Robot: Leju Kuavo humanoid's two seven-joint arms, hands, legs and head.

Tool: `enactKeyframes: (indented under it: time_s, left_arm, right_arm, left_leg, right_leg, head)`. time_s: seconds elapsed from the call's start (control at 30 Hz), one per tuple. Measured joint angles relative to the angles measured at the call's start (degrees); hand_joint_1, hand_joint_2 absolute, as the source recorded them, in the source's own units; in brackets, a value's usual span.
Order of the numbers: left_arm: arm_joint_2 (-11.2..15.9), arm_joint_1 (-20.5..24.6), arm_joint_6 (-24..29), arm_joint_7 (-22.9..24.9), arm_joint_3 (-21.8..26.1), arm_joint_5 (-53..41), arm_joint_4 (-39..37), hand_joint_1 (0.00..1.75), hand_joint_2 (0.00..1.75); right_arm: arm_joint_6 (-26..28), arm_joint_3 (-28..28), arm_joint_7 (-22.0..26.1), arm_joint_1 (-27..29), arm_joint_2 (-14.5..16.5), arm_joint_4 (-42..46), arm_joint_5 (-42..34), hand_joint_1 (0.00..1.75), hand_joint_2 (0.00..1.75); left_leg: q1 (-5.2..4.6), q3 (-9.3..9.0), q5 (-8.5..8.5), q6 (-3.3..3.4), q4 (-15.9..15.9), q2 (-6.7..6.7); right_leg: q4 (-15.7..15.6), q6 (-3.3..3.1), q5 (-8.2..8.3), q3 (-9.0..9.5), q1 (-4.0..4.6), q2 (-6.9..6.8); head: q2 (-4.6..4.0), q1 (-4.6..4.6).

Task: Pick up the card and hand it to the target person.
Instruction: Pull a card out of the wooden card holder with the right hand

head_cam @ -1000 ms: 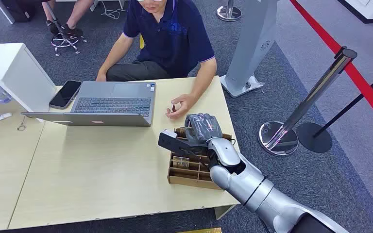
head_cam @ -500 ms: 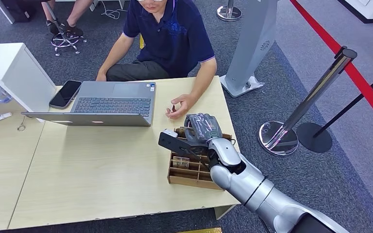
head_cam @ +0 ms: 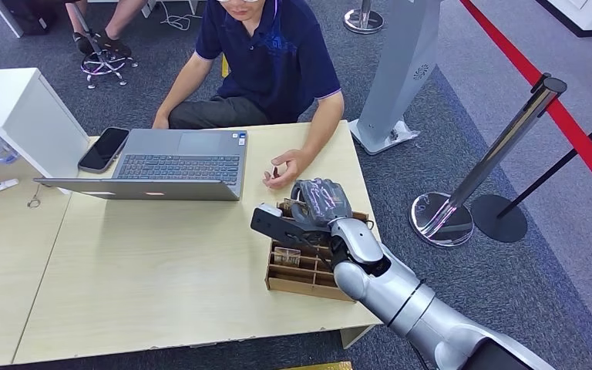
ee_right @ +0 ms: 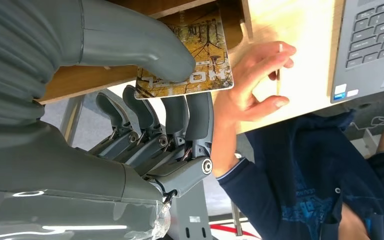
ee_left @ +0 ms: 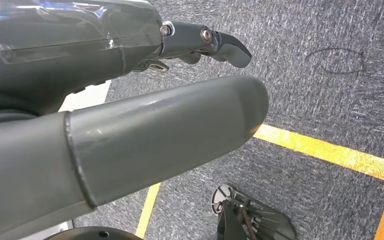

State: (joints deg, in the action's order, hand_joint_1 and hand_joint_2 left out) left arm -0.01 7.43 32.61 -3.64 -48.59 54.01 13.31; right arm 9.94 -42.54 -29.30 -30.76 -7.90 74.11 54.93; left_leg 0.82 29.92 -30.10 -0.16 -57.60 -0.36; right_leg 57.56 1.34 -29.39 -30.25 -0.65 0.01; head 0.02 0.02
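In the right wrist view my right hand (ee_right: pixel 145 100) pinches a card (ee_right: pixel 200 70) printed with an autumn forest picture, the thumb on its face and the fingers under it. The card is held at the edge of the wooden slotted box (ee_right: pixel 85 80). In the head view the right hand (head_cam: pixel 320 202) hovers over the far end of that box (head_cam: pixel 297 281). The seated person's hand (head_cam: pixel 284 168) rests on the table just beyond, holding a small thin object. My left hand (ee_left: pixel 130 110) hangs over the carpet, fingers apart and holding nothing.
An open laptop (head_cam: pixel 173 163) with a phone (head_cam: pixel 103 149) beside it lies in front of the person in the dark blue shirt (head_cam: pixel 274 54). A white cabinet (head_cam: pixel 15 108) stands at the left. A chrome stanchion (head_cam: pixel 470 185) stands right of the table (head_cam: pixel 146 277).
My right hand with the card has barely moved. The person's hand has stayed where it was.
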Motion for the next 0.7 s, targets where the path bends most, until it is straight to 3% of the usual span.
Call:
enactKeyframes:
  time_s: [0.7]
  left_arm:
    - [-0.01,-0.01,0.04,-0.57,0.0,0.34,0.0,0.0,0.0]
  right_arm:
    - [1.43,1.01,0.33,-0.23,-0.68,8.78,0.08,1.56,1.75]
  left_leg:
    - [0.0,0.0,0.0,0.0,0.0,0.0]
  right_leg:
    - [0.0,0.0,0.0,0.0,0.0,0.0]
  head:
    - [0.0,-0.01]
